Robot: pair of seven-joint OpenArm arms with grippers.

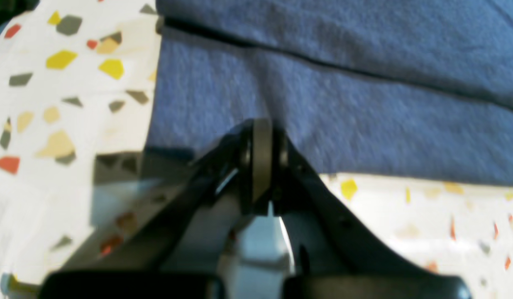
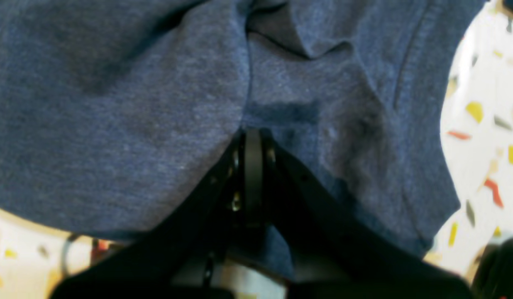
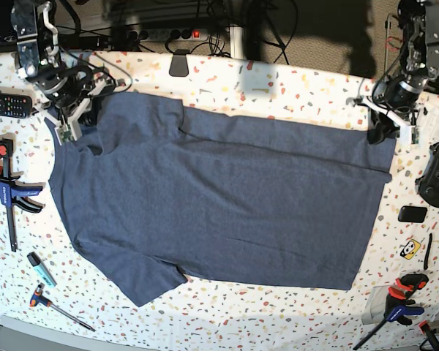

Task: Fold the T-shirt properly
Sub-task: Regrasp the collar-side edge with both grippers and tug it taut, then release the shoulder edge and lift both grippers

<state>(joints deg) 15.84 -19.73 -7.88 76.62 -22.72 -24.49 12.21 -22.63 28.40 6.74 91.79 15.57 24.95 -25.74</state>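
Observation:
The navy-blue T-shirt point(image 3: 219, 197) lies spread flat on the speckled table, collar end to the left and hem to the right in the base view, with its far long edge doubled over in a strip. My left gripper point(image 3: 381, 134) is shut on the T-shirt at the far hem corner; the left wrist view shows the closed tips point(image 1: 261, 124) pinching the cloth point(image 1: 364, 104) near its edge. At the shoulder near the collar, my right gripper point(image 3: 79, 121) is shut on the T-shirt too. In the right wrist view creases in the fabric point(image 2: 115, 124) run into its closed tips point(image 2: 253, 133).
On the table's left lie a remote control point(image 3: 4, 104), a blue-handled clamp point(image 3: 7, 191), a marker point(image 3: 40, 268) and a small tool point(image 3: 58, 307). On the right are a game controller point(image 3: 437, 174), a small black device point(image 3: 412, 213) and another clamp point(image 3: 399, 303).

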